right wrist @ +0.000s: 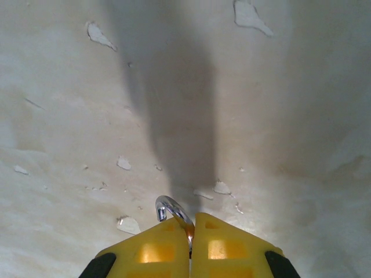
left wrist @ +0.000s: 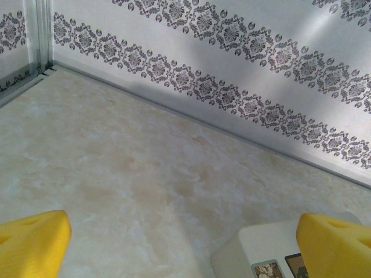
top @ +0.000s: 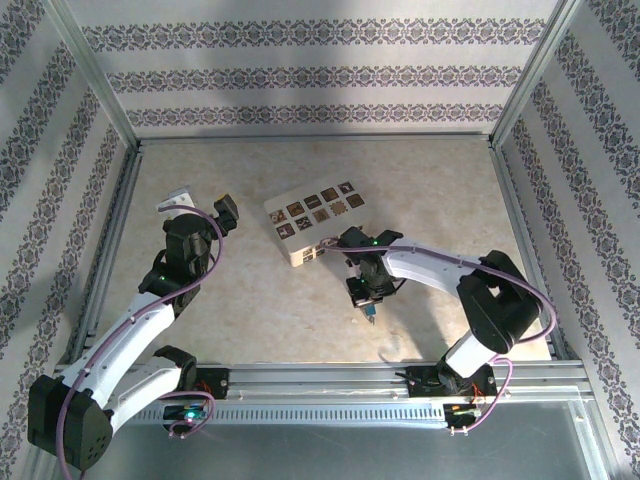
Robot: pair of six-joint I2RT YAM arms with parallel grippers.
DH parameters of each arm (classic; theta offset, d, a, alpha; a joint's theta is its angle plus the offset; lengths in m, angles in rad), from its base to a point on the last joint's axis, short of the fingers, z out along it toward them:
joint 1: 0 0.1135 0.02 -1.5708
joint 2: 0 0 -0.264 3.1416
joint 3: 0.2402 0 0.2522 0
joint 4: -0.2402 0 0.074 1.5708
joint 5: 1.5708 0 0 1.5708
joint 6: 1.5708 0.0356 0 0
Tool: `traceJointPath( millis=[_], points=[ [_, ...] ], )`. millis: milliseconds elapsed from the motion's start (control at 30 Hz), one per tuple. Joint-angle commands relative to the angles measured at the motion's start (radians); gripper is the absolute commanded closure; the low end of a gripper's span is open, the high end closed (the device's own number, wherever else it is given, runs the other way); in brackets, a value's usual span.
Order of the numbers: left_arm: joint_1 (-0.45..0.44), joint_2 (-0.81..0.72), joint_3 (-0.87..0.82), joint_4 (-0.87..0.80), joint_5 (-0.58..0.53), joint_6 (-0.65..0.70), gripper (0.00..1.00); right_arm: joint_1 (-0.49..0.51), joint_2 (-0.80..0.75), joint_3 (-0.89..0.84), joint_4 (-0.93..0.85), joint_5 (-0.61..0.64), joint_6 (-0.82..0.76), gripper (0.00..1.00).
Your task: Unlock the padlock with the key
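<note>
A big pale table [top: 250, 310] with flowery walls on three sides. Toward the back of it, a cream box [top: 312, 225] with dark square tiles on top, lying a bit crooked.

Left of the box, the left gripper [top: 200, 207]. Hangs above the table, apart from the box. Spread as wide as can be: in the left wrist view, one yellow finger [left wrist: 32, 242] in the bottom left corner and the other in the bottom right, with bare table between them. Holds nothing, touches nothing. A corner of the cream box just beside the right-hand finger.

Just in front of the box, the right gripper [top: 365, 292], pointing down at the table. Yellow fingers [right wrist: 232, 249] pressed tight together, pinching the padlock [right wrist: 171, 209]. A shiny silver loop pokes out from between the tips. From above, a tiny spot of blue at the gripper's tip, near the box but not touching it. Cannot tell if the padlock touches the table. A dark shadow on the table under it.
</note>
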Motion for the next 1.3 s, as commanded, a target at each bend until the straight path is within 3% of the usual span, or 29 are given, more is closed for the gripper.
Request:
traceJointPath(
  millis=[0, 1267],
  points=[
    [0.016, -0.012, 0.007, -0.015, -0.019, -0.014, 0.01, 0.013, 0.034, 0.034, -0.006, -0.008, -0.026, 0.99],
    [0.025, -0.004, 0.013, -0.018, -0.007, -0.022, 0.0, 0.013, 0.161, 0.038, 0.036, -0.04, -0.068, 0.94]
  ],
)
